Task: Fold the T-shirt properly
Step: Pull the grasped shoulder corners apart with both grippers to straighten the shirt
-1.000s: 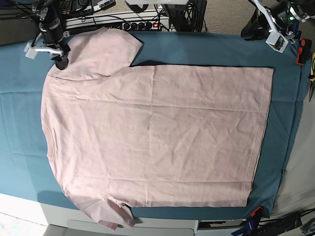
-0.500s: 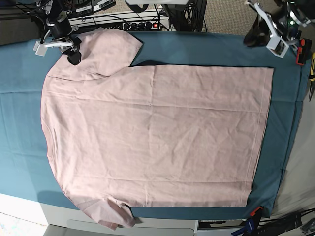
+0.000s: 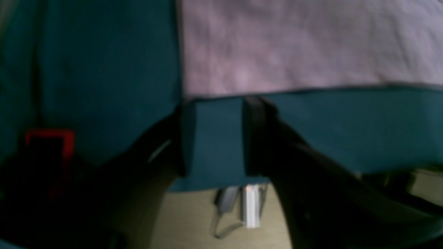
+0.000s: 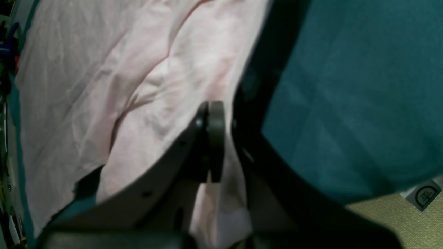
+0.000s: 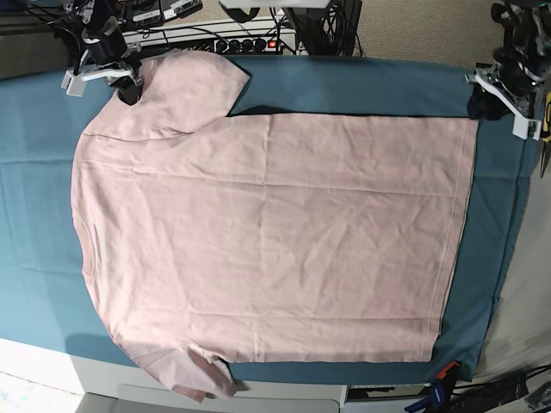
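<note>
- The right gripper (image 4: 214, 145) is clenched tight, its two dark fingers (image 4: 211, 124) pressed together; a second ago they stood apart.
- It sits over the edge of the T-shirt's (image 5: 267, 241) upper sleeve (image 5: 185, 90), where pink cloth meets the teal table cloth (image 5: 362, 82); whether any cloth is pinched between the fingers cannot be told from the wrist view.
- In the base view this gripper (image 5: 129, 90) has moved from the sleeve's left edge, by the shoulder, up toward the sleeve's far end near the tabletop's back edge.
- The left gripper (image 3: 213, 138) is released, its fingers (image 3: 254, 135) spread with only teal cloth showing between them.
- It hangs just off the T-shirt's hem corner (image 5: 473, 120); the pink edge lies right at the fingertips, and contact cannot be told.
- In the base view this gripper (image 5: 486, 103) has come down from beyond the tabletop's back right corner to that hem corner.
- The T-shirt lies flat and spread, plain side up, across the teal cloth, collar end to the left and hem to the right, unchanged in place.
</note>
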Tool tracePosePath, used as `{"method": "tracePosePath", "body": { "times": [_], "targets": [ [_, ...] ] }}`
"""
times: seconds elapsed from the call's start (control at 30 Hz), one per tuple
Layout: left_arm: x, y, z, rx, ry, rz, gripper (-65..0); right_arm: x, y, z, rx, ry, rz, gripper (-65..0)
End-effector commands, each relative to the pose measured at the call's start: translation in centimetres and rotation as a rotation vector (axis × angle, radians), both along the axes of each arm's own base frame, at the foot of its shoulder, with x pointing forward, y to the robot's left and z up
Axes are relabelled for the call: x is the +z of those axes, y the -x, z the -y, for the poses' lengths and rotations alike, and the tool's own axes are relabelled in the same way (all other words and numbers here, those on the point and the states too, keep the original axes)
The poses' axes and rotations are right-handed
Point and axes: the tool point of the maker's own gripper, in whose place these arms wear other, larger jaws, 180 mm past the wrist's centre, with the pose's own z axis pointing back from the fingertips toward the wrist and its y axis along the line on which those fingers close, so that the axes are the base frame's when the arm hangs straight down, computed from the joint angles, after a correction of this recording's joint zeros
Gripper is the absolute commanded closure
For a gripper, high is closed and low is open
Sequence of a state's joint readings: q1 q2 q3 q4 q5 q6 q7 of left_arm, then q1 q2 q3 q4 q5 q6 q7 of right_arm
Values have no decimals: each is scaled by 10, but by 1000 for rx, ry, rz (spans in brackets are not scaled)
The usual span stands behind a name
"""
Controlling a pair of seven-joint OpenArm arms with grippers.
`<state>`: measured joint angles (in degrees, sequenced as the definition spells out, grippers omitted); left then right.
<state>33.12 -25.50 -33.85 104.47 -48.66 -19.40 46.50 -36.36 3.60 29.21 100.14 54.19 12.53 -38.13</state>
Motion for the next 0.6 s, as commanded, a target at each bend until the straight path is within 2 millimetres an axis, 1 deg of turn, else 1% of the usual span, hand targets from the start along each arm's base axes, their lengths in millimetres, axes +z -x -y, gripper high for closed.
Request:
{"method": "tracePosePath", "body": {
  "times": [0.0, 0.07, 0.13, 0.27, 0.37, 0.57],
  "targets": [
    [4, -8, -6, 14, 16, 24, -235, -11, 14, 1, 11, 16, -82, 0],
    [-5, -11, -12, 51, 56, 6, -235, -11, 14, 1, 11, 16, -82, 0],
    [-9, -16, -15, 73, 82, 6, -235, -11, 14, 1, 11, 16, -83, 0],
    [-10, -25, -16, 90, 114, 13, -234, -11, 14, 1, 13, 19, -84, 0],
    [-7, -30, -14, 81, 129, 30, -234, -11, 15, 1, 12, 19, -85, 0],
    [-6, -31, -10, 74, 141, 36, -234, -11, 14, 1, 13, 19, -84, 0]
  ]
}}
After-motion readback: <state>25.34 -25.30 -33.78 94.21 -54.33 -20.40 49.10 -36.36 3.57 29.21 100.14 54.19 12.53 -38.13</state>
